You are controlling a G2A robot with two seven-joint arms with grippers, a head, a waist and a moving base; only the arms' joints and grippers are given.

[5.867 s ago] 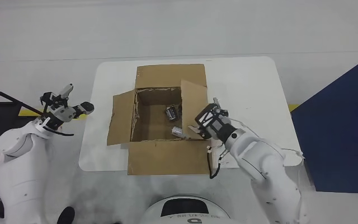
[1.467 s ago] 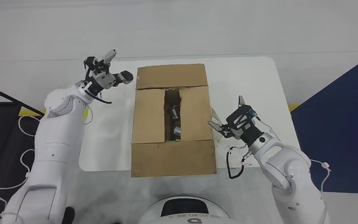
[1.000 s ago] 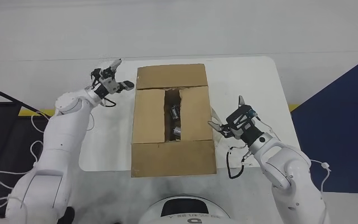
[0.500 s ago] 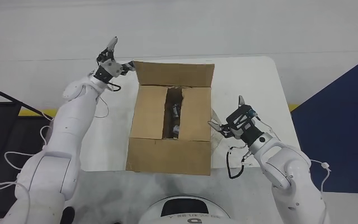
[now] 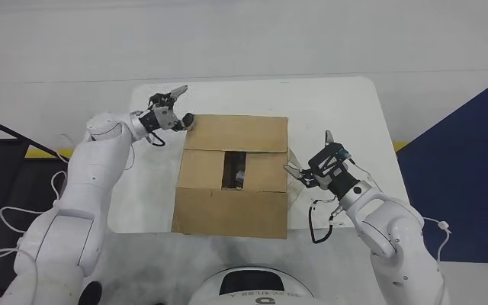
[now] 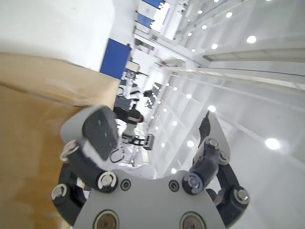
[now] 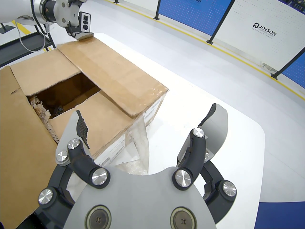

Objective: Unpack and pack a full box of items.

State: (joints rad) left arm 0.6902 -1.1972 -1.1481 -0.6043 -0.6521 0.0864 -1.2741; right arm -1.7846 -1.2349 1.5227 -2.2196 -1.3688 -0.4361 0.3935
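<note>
closing box (image 5: 200,169) | left gripper (image 5: 183,105) open, finger (image 5: 187,120) pressing far flap (image 5: 236,133) flat | right gripper (image 5: 308,152) open too | guessing near flap (image 5: 229,215) next

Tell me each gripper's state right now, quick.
Left gripper: open, one finger on the box flap.
Right gripper: open, holding nothing.

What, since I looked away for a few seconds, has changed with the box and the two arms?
The left gripper came from beside the table to the far left corner of the box and folded the far flap down; one finger rests on it. The side flaps got folded in, and the right gripper drew back to the box's right, where it has stayed, open. The near flap is still out.
</note>
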